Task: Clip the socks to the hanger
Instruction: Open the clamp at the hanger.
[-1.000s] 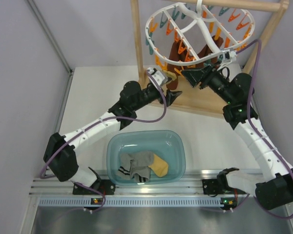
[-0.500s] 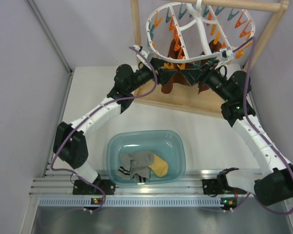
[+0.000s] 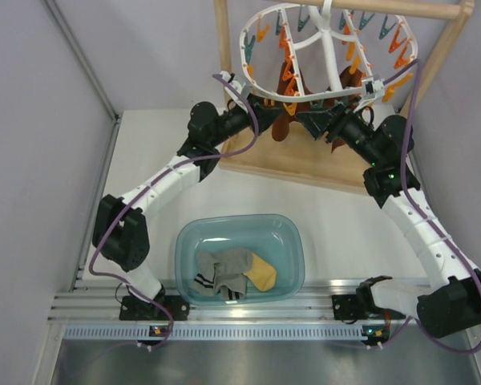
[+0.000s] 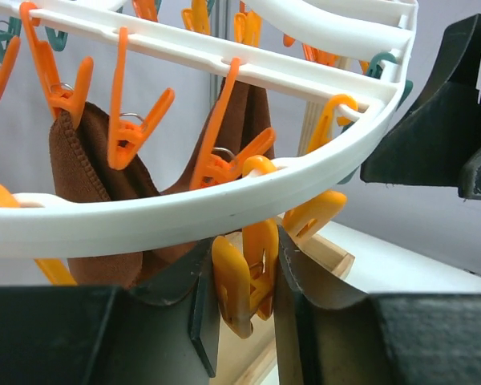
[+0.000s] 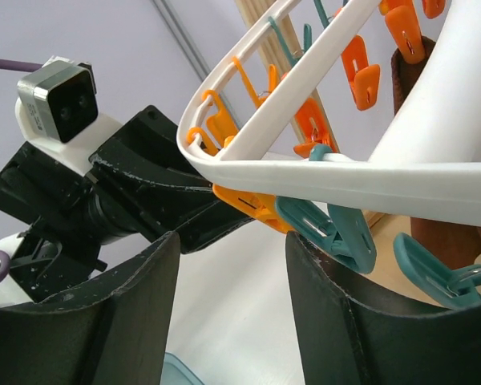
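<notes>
The white oval hanger [image 3: 330,50] hangs from the wooden rack, with orange and teal clips round its rim. My left gripper [image 3: 280,107] is up at the near rim [image 4: 184,212], shut on a dangling orange clip [image 4: 256,257] that fills the gap between its fingers. Facing it from the right, my right gripper [image 3: 313,119] is open just below the rim [image 5: 369,180], holding nothing, with a teal clip [image 5: 337,233] by its right finger. The socks, grey striped [image 3: 223,271] and mustard [image 3: 262,273], lie in the teal basin [image 3: 240,220].
Dark brown socks [image 4: 80,168] hang clipped inside the hanger. The wooden rack post [image 3: 223,64] and its base board [image 3: 305,164] stand behind the arms. A grey wall with a metal strip [image 3: 80,56] closes the left side.
My left arm moved slightly up and sideways at the hanger's rim and its jaws closed on an orange clip. The hanger shifted slightly. The right arm barely moved.
</notes>
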You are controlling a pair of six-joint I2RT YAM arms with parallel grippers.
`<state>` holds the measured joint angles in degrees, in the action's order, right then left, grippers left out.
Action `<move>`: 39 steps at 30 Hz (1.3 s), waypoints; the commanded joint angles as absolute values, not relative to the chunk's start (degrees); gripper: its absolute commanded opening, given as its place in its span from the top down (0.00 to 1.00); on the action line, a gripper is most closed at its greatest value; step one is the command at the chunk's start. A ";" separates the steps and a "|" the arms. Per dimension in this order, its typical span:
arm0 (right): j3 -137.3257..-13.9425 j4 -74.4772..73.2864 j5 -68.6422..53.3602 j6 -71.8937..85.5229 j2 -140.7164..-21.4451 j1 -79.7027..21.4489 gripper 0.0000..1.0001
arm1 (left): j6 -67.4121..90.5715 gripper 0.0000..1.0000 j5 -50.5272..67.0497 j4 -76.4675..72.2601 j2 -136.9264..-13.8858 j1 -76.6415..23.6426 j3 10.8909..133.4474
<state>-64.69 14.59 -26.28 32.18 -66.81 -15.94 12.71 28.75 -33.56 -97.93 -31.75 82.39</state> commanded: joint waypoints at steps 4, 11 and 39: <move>-67.06 16.70 -25.14 30.68 -65.57 -15.29 0.45 | 8.53 1.00 30.76 -36.48 -91.85 -31.91 79.02; -66.71 16.00 -26.63 29.53 -64.51 -16.87 0.44 | -3.66 1.00 25.59 -32.61 -87.28 -35.24 74.98; -67.85 25.84 -28.48 39.20 -71.10 -23.64 0.27 | -15.82 1.00 23.73 -29.62 -86.31 -40.17 74.00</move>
<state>-64.69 21.06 -29.32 38.68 -70.96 -22.02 -15.38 19.27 -32.75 -87.02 -39.53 73.06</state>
